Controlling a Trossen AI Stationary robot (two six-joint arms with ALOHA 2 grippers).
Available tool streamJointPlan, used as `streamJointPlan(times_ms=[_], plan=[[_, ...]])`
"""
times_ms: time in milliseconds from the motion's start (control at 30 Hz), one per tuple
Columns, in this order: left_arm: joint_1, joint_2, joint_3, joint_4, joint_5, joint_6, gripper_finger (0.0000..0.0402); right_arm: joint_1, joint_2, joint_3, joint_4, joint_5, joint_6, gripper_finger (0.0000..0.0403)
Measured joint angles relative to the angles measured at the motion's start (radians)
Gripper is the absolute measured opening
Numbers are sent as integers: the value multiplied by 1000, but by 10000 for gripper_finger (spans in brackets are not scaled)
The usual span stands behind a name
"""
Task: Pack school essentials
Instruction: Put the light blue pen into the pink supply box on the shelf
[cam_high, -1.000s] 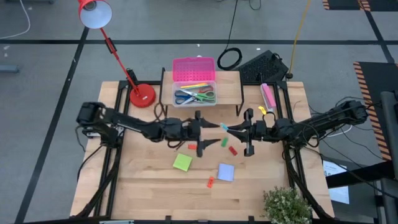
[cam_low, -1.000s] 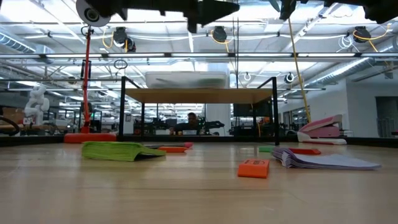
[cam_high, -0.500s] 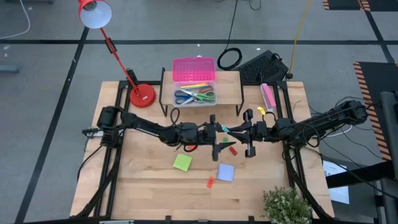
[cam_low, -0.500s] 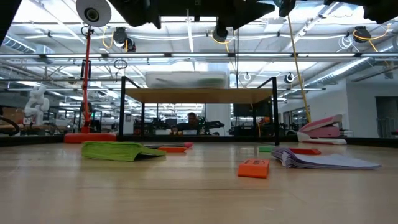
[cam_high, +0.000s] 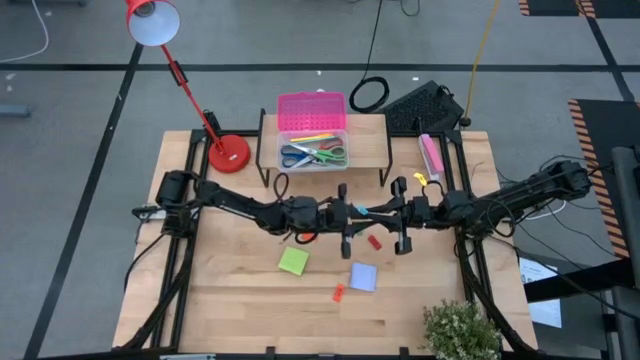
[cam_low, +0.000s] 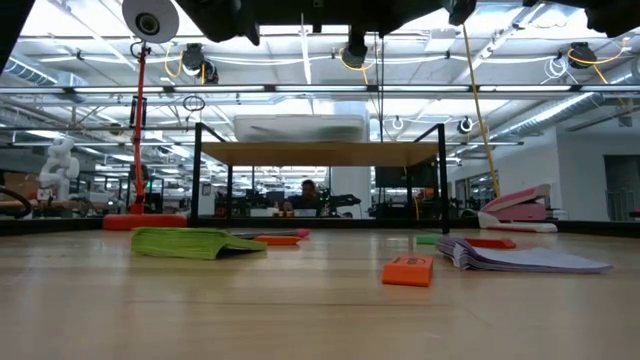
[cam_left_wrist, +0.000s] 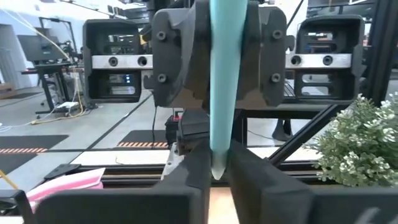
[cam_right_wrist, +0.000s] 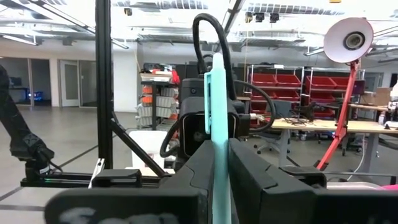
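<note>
Since the last frame your left end effector has closed in on the right end effector, so the two now meet nose to nose at the centre of the high view, both arms stretched nearly level above the counter. Your right end effector is clamped on the teal pen, fingers pressed to either side. Your left fingers sit together around the pen's tip; whether they grip it you cannot tell.

Below the meeting point lie a red eraser, a lavender sticky-note pad, a green sticky-note pad and another red eraser. At upper centre, the clear box holds scissors.
</note>
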Motion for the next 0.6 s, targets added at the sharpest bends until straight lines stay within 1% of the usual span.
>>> streamJointPlan(times_ms=[33,133,233,333,433,533,600], plan=[[0,-2,0,-1,9,0,22,0,-3,0,-1,0,5,28],[0,-22,0,-39,12,0,20,3,-11,1,-1,17,12,39],[0,-69,-1,-149,-23,3,38,7,-33,1,-42,27,28,71],[0,-148,-1,-307,-61,24,41,7,-75,0,-123,26,56,114],[0,-241,-1,-496,-115,50,27,7,-125,0,-234,25,93,155],[7,-337,-1,-668,-205,90,20,7,-174,0,-322,25,110,184],[22,-397,-1,-757,-270,124,20,7,-202,0,-357,25,115,194]])
